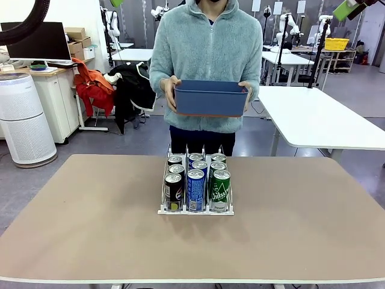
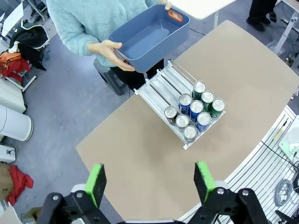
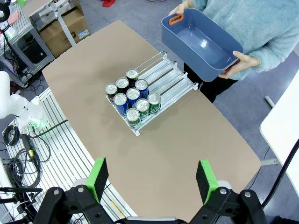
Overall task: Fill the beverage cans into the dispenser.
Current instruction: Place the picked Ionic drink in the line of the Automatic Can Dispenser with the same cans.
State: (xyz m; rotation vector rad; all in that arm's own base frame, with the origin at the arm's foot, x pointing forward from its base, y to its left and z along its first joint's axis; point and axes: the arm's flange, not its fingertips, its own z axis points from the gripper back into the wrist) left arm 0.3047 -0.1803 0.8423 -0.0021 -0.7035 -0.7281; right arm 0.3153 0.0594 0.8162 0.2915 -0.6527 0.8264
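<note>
Cans (image 1: 196,180) in dispenser (image 1: 195,210) mid-table (image 1: 90,223)

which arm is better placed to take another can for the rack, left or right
Neither clearly. Both grippers, left and right, hang open high above the table, similarly far from the dispenser. The person's tub looks empty, with no loose can to fetch.

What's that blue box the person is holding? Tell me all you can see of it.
The blue tub is a rectangular bin of smooth, plastic-looking material with rounded corners, a rim and an orange grip at each short end. It looks empty. The person holds it roughly level at waist height by both short ends, above the floor just past the table's far edge, touching nothing else.
</note>
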